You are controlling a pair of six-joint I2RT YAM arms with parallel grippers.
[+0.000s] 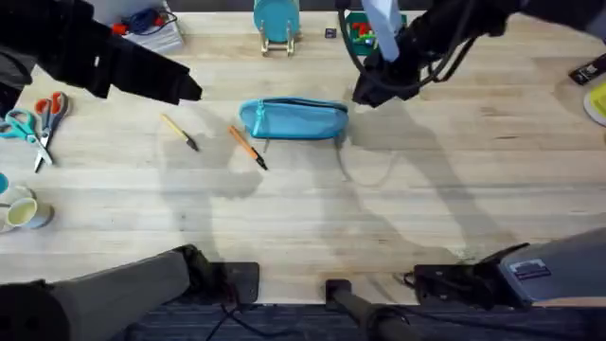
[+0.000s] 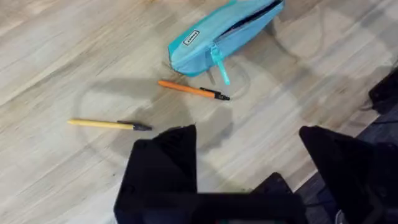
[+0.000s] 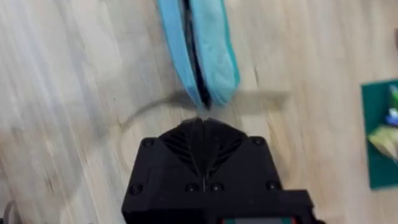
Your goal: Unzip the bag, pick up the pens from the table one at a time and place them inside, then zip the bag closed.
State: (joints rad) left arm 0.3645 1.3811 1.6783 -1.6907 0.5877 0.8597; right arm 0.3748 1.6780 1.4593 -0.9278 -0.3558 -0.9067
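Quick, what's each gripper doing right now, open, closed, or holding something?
Left gripper: open, holding nothing, above the table near the pens.
Right gripper: closed, empty as far as visible, at the end of the bag.

Light blue bag (image 1: 294, 119), orange pen (image 1: 246, 147)

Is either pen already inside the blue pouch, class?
No. The orange pen and the yellow pen both lie on the wooden table, outside the pouch.
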